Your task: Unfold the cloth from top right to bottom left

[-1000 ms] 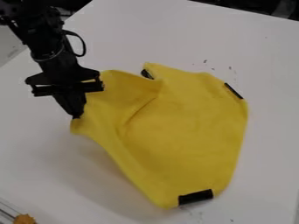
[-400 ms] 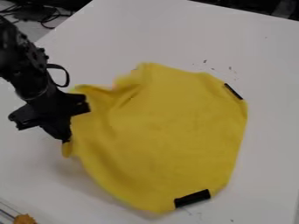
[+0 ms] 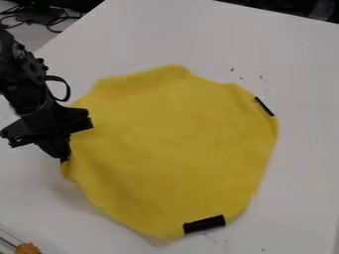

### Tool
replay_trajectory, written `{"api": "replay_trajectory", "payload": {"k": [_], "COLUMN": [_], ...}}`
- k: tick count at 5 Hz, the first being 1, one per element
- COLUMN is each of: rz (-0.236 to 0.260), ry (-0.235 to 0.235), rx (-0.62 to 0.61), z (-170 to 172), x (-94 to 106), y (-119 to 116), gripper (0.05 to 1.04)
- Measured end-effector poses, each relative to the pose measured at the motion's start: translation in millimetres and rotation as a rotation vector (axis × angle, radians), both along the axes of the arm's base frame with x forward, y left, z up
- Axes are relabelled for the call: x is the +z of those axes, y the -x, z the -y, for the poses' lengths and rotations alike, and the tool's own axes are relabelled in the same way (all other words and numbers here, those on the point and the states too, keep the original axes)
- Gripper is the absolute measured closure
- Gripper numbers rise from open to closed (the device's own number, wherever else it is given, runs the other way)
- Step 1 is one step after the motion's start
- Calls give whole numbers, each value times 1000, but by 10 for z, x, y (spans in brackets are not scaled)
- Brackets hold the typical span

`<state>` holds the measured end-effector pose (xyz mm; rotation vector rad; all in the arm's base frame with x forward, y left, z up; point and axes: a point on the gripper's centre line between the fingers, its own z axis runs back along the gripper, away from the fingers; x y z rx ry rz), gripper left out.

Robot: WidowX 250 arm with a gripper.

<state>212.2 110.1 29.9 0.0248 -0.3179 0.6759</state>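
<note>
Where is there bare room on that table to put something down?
The widest bare part of the table is beyond the yellow cloth, up to the far edge. Another strip runs right of the cloth, and a smaller patch lies between it and the orange thing. It's crowded at left, where the gripper holds the cloth's edge.

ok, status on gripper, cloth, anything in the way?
Gripper pinching yellow cloth at its view-left edge. Cloth spread wide, that edge looking raised. Orange-brown item, view's lower left, apart from cloth, probably not in the way.
</note>
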Motion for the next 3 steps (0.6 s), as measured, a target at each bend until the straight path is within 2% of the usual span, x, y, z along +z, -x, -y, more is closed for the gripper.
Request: {"api": "replay_trajectory", "payload": {"k": [1, 3], "rz": [-37, -159], "ry": [-9, -28], "rx": [-41, -111], "z": [-42, 18], "x": [-29, 83], "y": [-31, -136], "gripper": [835, 259]}}
